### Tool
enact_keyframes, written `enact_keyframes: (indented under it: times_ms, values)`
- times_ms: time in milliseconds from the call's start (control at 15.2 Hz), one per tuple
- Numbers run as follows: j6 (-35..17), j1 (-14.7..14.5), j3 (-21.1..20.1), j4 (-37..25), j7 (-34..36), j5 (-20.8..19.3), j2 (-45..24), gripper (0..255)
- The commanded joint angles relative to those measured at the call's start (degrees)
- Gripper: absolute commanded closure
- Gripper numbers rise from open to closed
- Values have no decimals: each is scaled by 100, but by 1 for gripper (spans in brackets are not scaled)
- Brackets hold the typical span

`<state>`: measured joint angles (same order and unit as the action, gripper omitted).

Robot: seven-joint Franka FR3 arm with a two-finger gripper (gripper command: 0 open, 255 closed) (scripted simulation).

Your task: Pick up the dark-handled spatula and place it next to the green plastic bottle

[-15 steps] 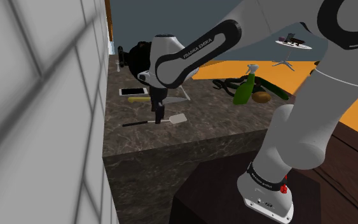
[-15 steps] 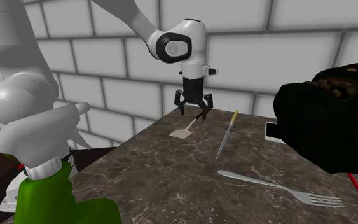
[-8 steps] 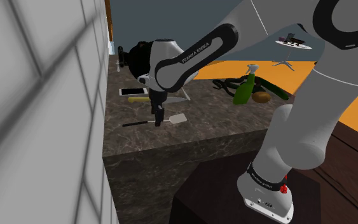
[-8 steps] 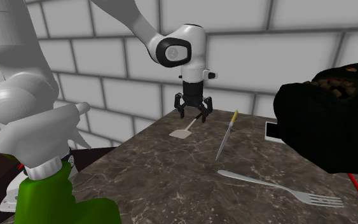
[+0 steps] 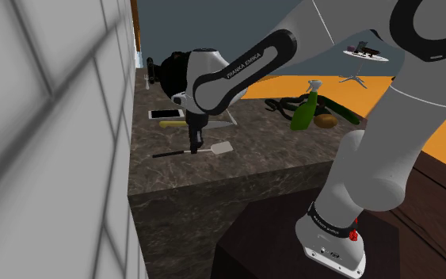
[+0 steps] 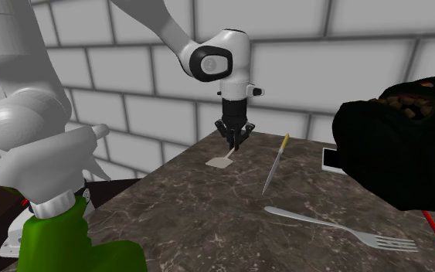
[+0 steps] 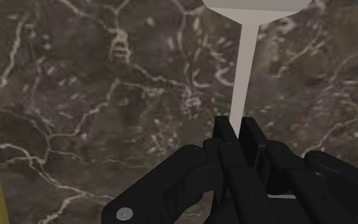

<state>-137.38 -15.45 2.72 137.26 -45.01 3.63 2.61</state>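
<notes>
Down on the marble tabletop (image 6: 208, 216), black jaws clamp the thin pale shank of the spatula (image 6: 221, 162), its blade flat on the stone, well apart from the green bottle (image 5: 303, 113). So narrow a hold could let it swivel or slip once lifted.

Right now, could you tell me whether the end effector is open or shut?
Shut on the spatula: in the wrist view the end effector has its fingers closed around the pale shaft.

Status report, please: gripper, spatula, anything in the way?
Gripper shut on spatula shaft. It lies on counter, not yet lifted. Knife nearby, apart from it.
</notes>
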Motion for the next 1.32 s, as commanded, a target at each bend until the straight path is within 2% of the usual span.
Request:
enact_keyframes:
  times_ms: [0,198,1254]
  values:
    - [0,0,0,0,0,0,0,255]
    - [0,0,0,0,0,0,0,255]
    - [1276,15,-5,-594,111,-102,685,255]
